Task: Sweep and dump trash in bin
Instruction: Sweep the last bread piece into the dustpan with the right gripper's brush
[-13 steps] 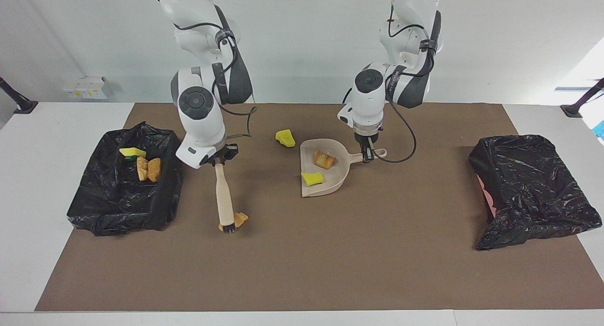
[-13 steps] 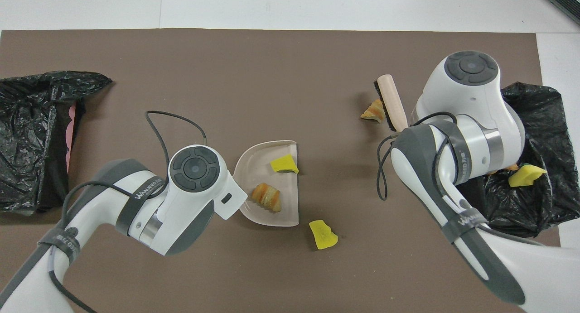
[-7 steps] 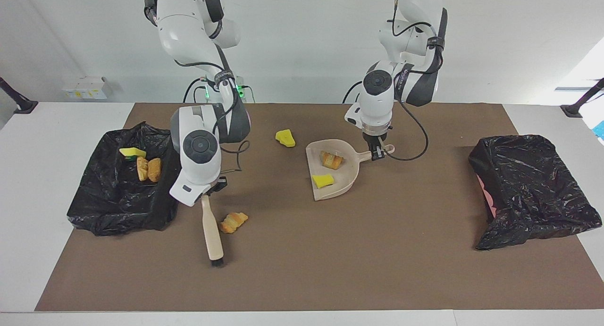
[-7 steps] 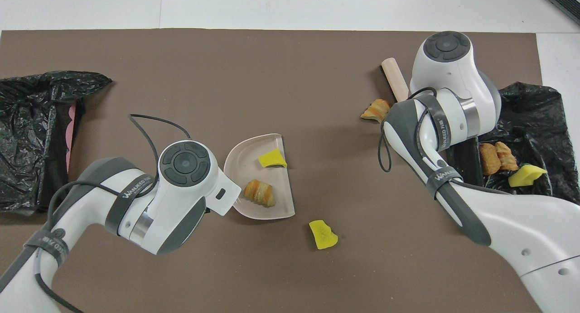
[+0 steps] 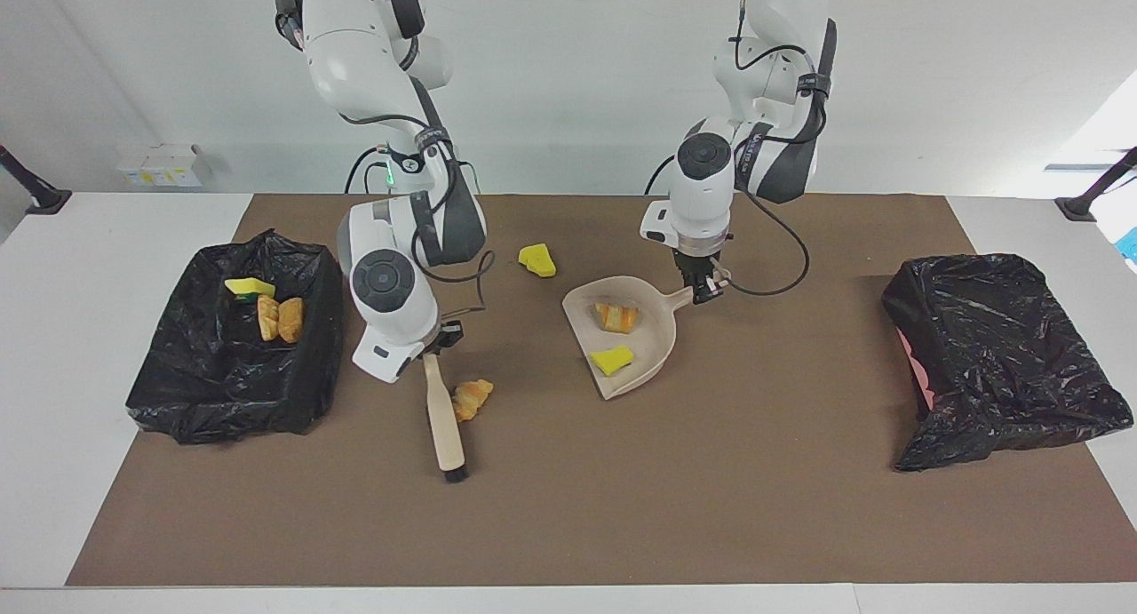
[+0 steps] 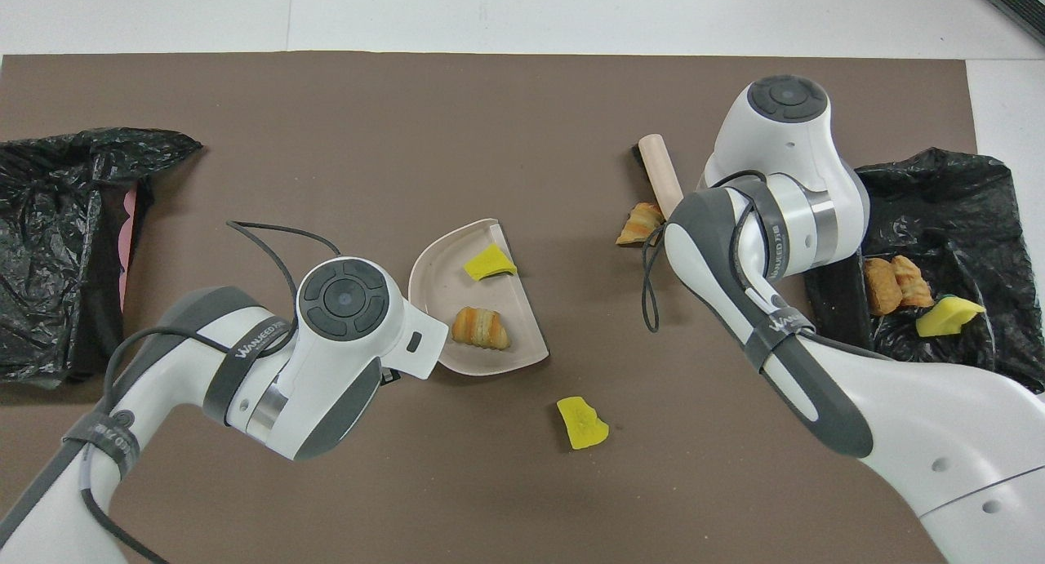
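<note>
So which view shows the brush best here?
The facing view: the whole brush shows, from the right gripper down to its bristles. In the overhead view the right arm covers all but its tip.

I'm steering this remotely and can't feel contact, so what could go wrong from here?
1. The brush in the right hand lies against the croissant piece, well short of the dustpan; a fast sweep may roll the piece past its mouth.
2. The left hand holds the dustpan by its handle with a yellow sponge chunk near the open edge; tilting could spill it.
3. Another sponge chunk sits loose nearer the robots, easily missed.
</note>
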Controlling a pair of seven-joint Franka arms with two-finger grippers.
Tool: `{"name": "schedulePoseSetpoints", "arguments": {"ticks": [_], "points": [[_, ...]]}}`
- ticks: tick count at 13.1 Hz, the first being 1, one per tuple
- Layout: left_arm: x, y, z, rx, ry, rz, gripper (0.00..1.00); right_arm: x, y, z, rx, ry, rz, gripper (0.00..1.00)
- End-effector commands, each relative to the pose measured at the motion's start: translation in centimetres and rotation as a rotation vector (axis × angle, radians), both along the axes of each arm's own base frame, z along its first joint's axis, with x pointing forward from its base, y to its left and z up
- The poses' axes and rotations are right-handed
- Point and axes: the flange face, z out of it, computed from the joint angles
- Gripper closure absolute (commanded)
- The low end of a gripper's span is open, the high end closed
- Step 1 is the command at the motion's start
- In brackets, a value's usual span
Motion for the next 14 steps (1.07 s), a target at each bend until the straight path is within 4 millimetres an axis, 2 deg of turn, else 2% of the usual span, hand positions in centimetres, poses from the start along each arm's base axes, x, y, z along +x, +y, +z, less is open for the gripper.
{"name": "schedulePoseSetpoints", "arguments": {"ticks": [1, 4, 8, 9, 11, 14], "points": [[0.1, -1.2, -0.5, -0.029, -0.015, 0.028, 1.0, -2.9, 3.4, 0.6, 0.063, 0.04, -0.007, 1.0], [-0.2, -1.9, -0.4, -0.035, -0.011, 0.02, 1.0, -5.4, 9.2, 1.2, 0.102, 0.065, -0.087, 1.0], [-0.4, -2.5, -1.1, -0.038, -0.012, 0.007, 1.0, -8.8, 14.1, 1.5, 0.163, 0.104, -0.124, 1.0], [-0.4, -2.5, -1.2, -0.045, -0.02, 0.004, 1.0, -9.2, 14.3, 2.1, 0.137, 0.125, -0.164, 1.0], [-0.4, -2.7, -1.2, -0.063, -0.042, -0.009, 1.0, -9.1, 13.0, 4.0, 0.131, 0.134, -0.187, 1.0], [-0.4, -2.6, -1.4, -0.066, -0.042, -0.035, 1.0, -10.0, 12.3, 7.5, 0.133, 0.127, -0.191, 1.0]]}}
